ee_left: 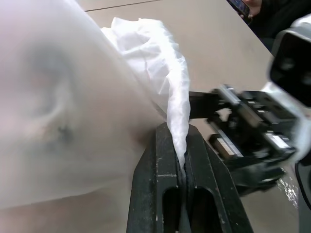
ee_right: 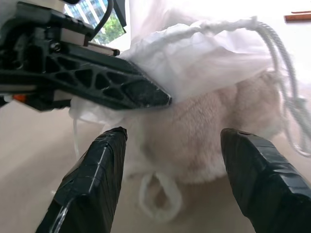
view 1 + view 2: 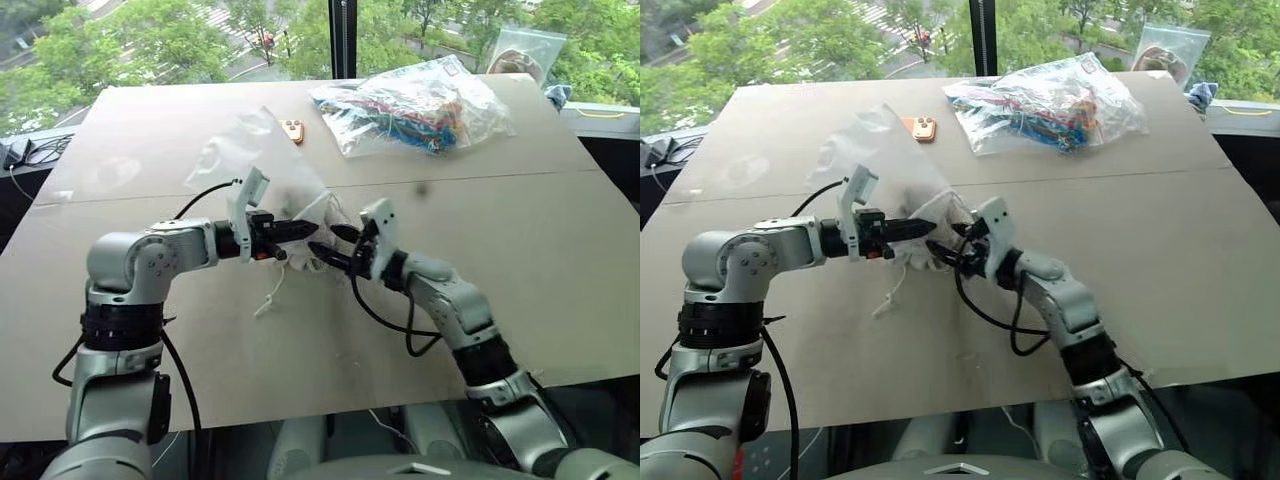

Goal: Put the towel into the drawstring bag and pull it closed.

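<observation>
Right pincer (image 2: 170, 165) is seen nearest, fingers spread apart, nothing between them; it is aimed at the towel (image 2: 204, 141) and held just short of it. The towel, cream and fluffy with a small hanging loop, is seen lying at the bag mouth on the surface (image 3: 520, 250), partly under the bag fabric; how far inside it sits cannot be told.

Left pincer (image 1: 182, 170) is clamped together on the rim fabric of the drawstring bag (image 3: 270, 170), a fold of thin white cloth being pinched between the two black fingers. The bag mouth is held lifted over the towel. In the head views both pincers are seen tip to tip near the middle of the surface, left one coming in from the left, right one from the right.

White cord (image 3: 268, 297) from the bag is seen trailing on the surface toward the near edge, below the left pincer. More cord (image 2: 284, 73) is seen looped along the gathered rim.

Farther back, a small orange-brown object (image 3: 292, 130) is lying just beyond the bag. Beyond that, a clear plastic bag of colourful items (image 3: 415, 105) is lying near the far edge, well apart from the pincers.
</observation>
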